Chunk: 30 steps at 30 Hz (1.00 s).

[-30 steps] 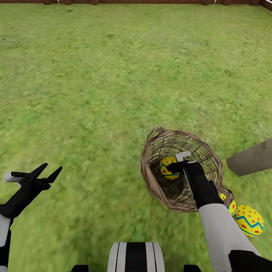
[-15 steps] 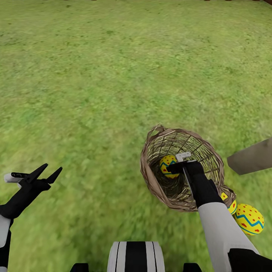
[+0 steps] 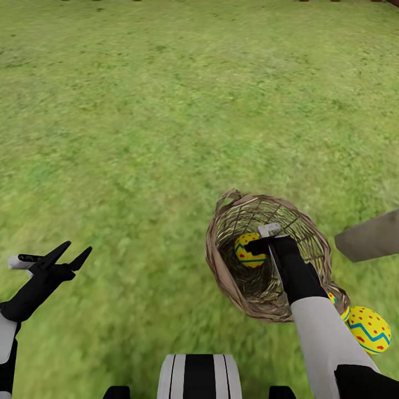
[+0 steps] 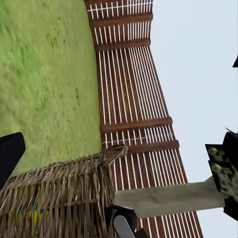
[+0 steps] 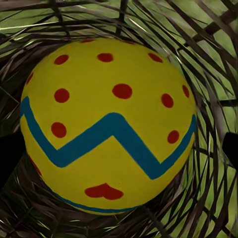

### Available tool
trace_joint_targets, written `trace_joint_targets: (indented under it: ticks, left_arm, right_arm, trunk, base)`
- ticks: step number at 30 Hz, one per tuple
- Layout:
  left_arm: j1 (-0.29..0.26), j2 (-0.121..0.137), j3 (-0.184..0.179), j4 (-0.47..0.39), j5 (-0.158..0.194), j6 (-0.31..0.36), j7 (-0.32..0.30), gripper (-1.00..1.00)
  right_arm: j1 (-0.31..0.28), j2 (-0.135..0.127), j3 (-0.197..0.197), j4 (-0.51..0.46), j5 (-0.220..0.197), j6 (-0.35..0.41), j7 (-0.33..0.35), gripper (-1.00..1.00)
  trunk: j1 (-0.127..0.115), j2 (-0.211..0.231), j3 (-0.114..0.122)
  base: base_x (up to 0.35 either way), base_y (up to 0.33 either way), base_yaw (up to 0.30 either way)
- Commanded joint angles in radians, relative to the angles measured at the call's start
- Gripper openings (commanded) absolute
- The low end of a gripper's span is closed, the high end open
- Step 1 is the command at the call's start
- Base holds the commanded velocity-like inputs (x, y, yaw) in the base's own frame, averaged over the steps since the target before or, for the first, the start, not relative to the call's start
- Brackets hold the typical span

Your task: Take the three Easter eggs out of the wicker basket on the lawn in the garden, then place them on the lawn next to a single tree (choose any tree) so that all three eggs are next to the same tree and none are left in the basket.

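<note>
**Last egg in basket: risk of tipping or a poor grip**

The right tool (image 3: 260,239) is inside the wicker basket (image 3: 221,271), right at the remaining Easter egg (image 3: 247,250). Whether its jaws are closed on that egg cannot be told. Two more eggs lie on the lawn (image 3: 166,111) at the basket's near right, one (image 3: 370,330) in plain sight, beside the tree trunk (image 3: 368,237). The left tool (image 3: 66,254) hangs open over grass at the left, holding nothing.

Judgement: the basket leans; a lift with the arm pressing the rim could drag or topple it. The smooth round egg (image 5: 106,124) may slip from an off-centre pinch.
</note>
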Motion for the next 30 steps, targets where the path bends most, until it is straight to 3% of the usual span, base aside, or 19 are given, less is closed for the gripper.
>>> trace_joint_targets:
  ticks: [1,9,14,23,30]
  left_arm:
    - [0.000,0.000,0.000,0.000,0.003,0.007,-0.001,1.00]
    - [0.000,0.000,0.000,0.000,0.002,0.007,-0.001,1.00]
    - [0.000,0.000,-0.001,0.000,0.001,0.007,-0.001,1.00]
    - [0.000,0.000,0.000,0.002,0.003,0.007,-0.001,1.00]
    - [0.000,0.000,0.000,0.002,0.002,0.007,-0.001,1.00]
  right_arm:
    - [0.000,0.001,-0.003,-0.001,0.010,0.003,0.009,1.00]
    - [0.000,0.003,-0.003,0.001,0.010,0.003,0.009,1.00]
    - [0.000,0.003,-0.003,0.002,0.010,0.003,0.010,1.00]
    - [0.000,0.003,-0.003,0.000,0.009,0.001,0.011,1.00]
    - [0.000,0.003,-0.003,0.000,0.009,0.001,0.013,1.00]
  trunk:
    - [0.000,0.000,-0.001]
    - [0.000,0.000,-0.001]
    - [0.002,-0.001,-0.020]
    - [0.002,-0.001,-0.020]
    - [0.004,-0.003,-0.039]
  base:
    - [0.013,-0.001,0.000]
    - [0.028,0.000,0.000]
    - [0.001,0.000,0.000]
    - [0.000,0.000,0.000]
    - [0.000,0.000,0.000]
